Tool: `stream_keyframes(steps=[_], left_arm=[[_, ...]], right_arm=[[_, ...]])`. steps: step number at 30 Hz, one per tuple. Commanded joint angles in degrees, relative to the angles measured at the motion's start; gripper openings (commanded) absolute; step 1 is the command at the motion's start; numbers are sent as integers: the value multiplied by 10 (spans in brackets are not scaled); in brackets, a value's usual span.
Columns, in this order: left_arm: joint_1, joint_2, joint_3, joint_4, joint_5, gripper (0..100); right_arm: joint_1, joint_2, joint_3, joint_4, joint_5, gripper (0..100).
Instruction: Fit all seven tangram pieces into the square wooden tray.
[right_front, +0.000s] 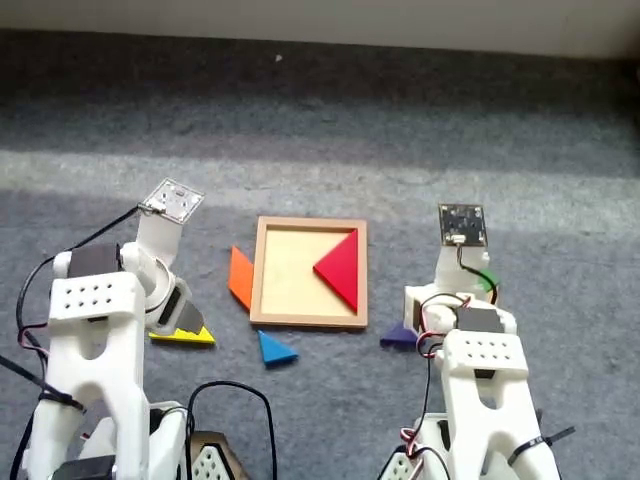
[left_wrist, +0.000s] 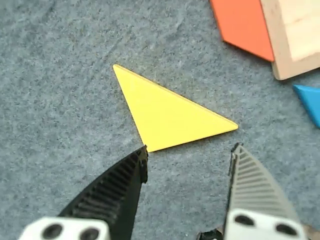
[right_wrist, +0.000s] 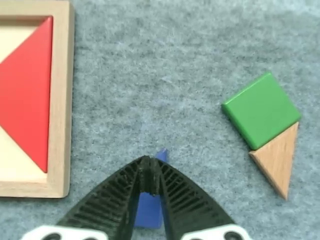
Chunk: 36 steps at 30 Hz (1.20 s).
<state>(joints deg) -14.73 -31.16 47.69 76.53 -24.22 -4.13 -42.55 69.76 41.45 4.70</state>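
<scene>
Grey felt-like table covering (right_front: 420, 140), mottled, a paler band of light (right_front: 330, 185) running side to side across its middle, darker shade toward the far edge, a pale strip (right_front: 420, 25) beyond it, possibly a wall, a tiny white speck (right_front: 279, 58) near that edge

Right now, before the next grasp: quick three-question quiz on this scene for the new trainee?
1. True or false: the red triangle lies inside the tray.
2. Which piece touches the green square? A) wooden triangle B) red triangle C) blue triangle
3. Fill in: the left hand, by the yellow triangle, is ___ (open or shut).
Key: 1 true; 2 A; 3 open.
</scene>
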Motion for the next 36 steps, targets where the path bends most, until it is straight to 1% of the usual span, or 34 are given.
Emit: stream_keyframes(steps=[1, 5, 11, 15, 19, 23, 28, 31, 36], left_arm=[[13, 52, -19, 5, 35, 274], [10, 142, -47, -23, 64, 274], [14, 241, -106, -35, 71, 274], [14, 294, -142, -34, 149, 274], [17, 342, -147, -33, 162, 270], [-1, 356, -145, -31, 210, 270], [-26, 361, -145, -34, 221, 269], [-29, 361, -139, -34, 259, 235], [-29, 356, -137, -31, 243, 209]], right_arm=[[7, -11, -2, -8, 6, 9], [7, -11, -2, -8, 6, 9], [7, -11, -2, -8, 6, 9], [7, -11, -2, -8, 6, 9], [7, -11, -2, -8, 6, 9], [7, -11, -2, -8, 6, 9], [7, -11, -2, -8, 6, 9], [7, -11, -2, -8, 6, 9], [7, -11, -2, -8, 7, 9]])
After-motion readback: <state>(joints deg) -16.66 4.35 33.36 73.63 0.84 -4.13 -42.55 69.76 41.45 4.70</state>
